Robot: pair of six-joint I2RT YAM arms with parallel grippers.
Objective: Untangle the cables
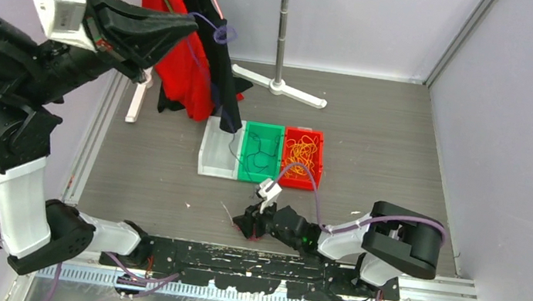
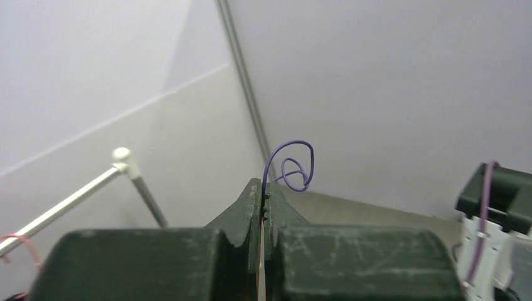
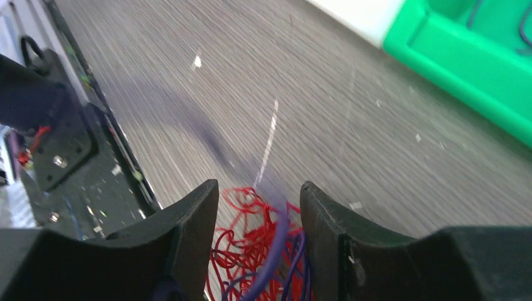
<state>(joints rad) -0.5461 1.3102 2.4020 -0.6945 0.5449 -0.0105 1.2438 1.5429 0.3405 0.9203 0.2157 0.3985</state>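
Currently at pull-apart step. Left gripper (image 2: 262, 188) raised high, jaws clamped on purple cable (image 2: 310, 162), curled end poking above tips. Right gripper (image 3: 258, 204) low on bench (image 3: 351, 125), jaws apart, straddling red wad (image 3: 238, 251) with purple strands threaded through. Next, probably: close on red wad, hold down, keep tension gentle against snagging.

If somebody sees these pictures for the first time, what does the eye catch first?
The left claw, raised high at the upper left, is shut on a thin purple cable whose free end curls above it. Low on the table, the right claw stands open astride a red cable wad mixed with purple strands. Beyond it, a red bin holds orange-yellow cables.
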